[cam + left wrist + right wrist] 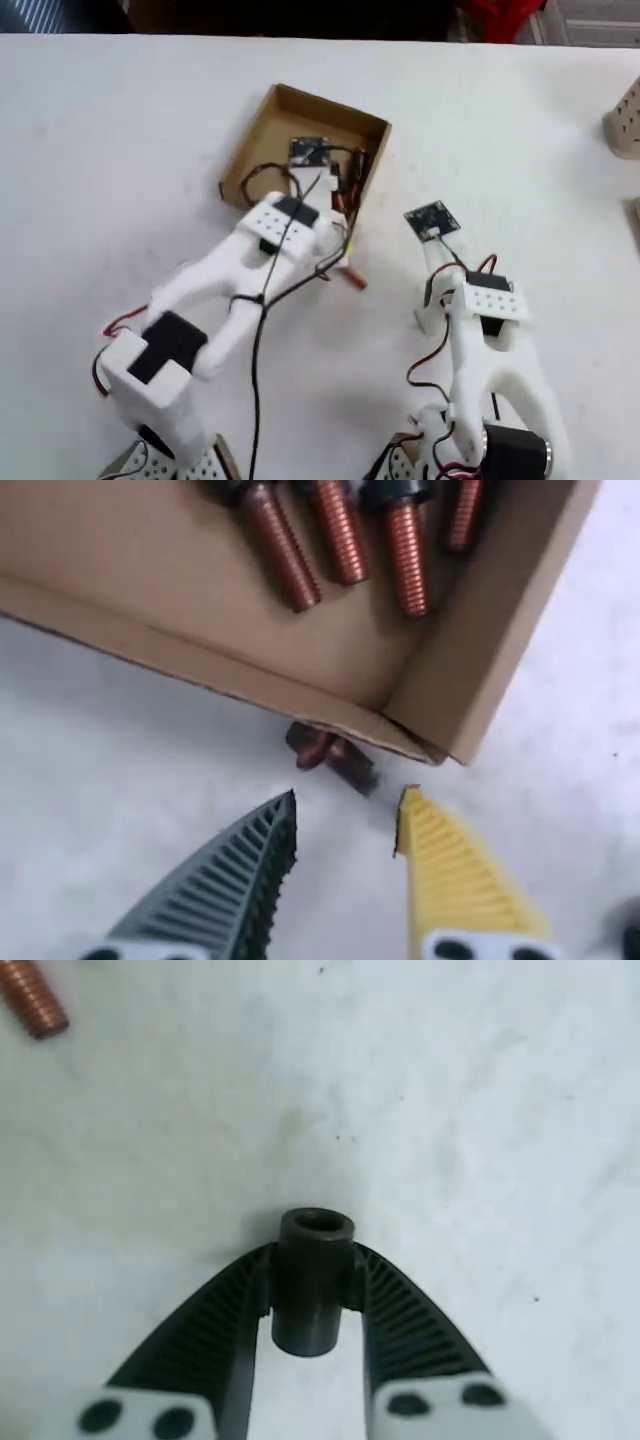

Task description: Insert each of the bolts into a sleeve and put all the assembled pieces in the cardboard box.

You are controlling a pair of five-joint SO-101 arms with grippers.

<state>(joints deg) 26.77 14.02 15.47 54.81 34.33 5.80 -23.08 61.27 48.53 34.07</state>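
The cardboard box [268,140] lies at the table's middle, with several copper bolts in dark sleeves [340,530] lying inside it [345,185]. One loose copper bolt [328,752] rests on the table against the outside of the box's near corner [355,281]. My left gripper [345,815] is open just short of that bolt, its grey and yellow fingers either side of it. My right gripper [315,1260] is shut on a dark sleeve [313,1290], held upright with its hole facing the camera. The right arm [487,300] stands to the right of the box.
The loose bolt's threaded tip [35,1000] shows beyond the right gripper. A pale perforated block [625,120] stands at the table's right edge. The box wall [500,650] rises close ahead of the left gripper. Wires trail over the left arm [260,300].
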